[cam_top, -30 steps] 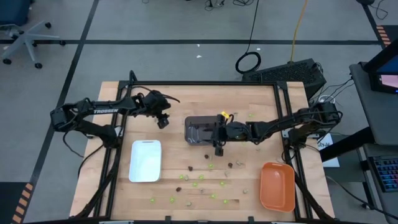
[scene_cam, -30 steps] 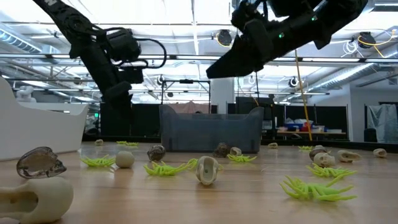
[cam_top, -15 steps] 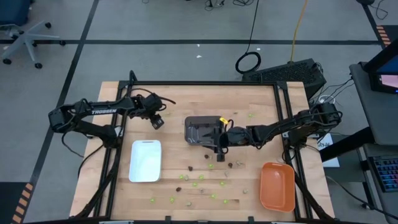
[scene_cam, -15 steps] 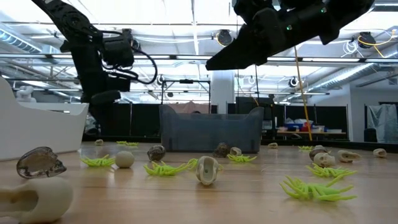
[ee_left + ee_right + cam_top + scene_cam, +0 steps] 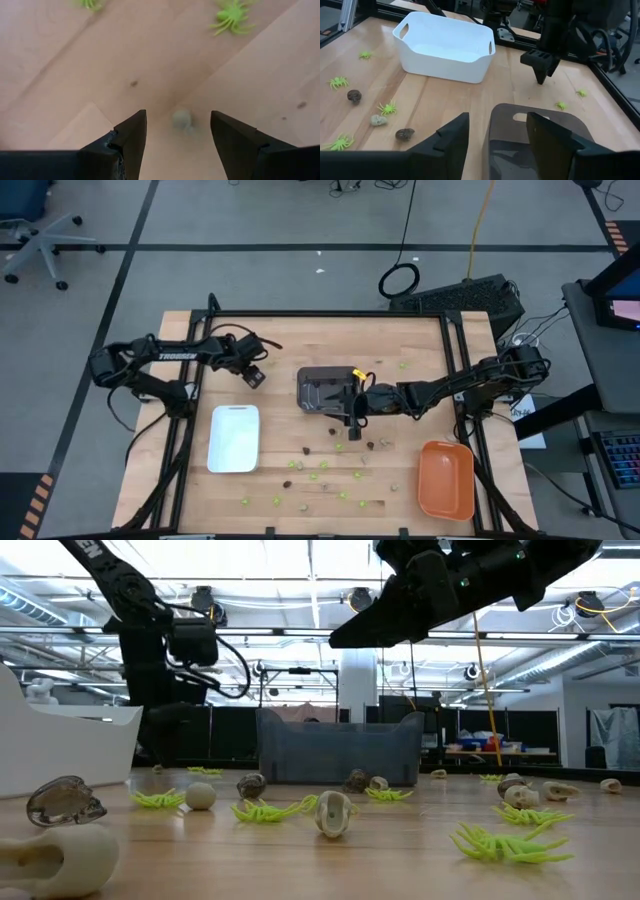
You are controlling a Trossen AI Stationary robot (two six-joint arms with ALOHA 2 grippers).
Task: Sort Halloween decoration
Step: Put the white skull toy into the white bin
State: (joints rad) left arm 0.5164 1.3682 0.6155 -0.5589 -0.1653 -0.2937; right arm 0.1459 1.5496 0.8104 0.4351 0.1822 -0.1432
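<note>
Jaws spread, the left gripper (image 5: 177,145) hovered over a pale tan trinket (image 5: 181,119) on the desk (image 5: 75,60); light, rigid, likely best pinched across its middle.

A pale wooden table (image 5: 280,340) with a black frame along its edges carries three trays. A white tray (image 5: 233,438) sits toward the left, a dark grey tray (image 5: 322,390) near the middle, and an orange tray (image 5: 445,480) at the front right corner. Small trinkets (image 5: 322,470) lie scattered on the bare wood between the white and orange trays: lime-green spiders (image 5: 505,840), dark lumps (image 5: 354,95) and pale tan skulls (image 5: 333,813). A few green ones (image 5: 404,363) lie behind the grey tray.
</note>
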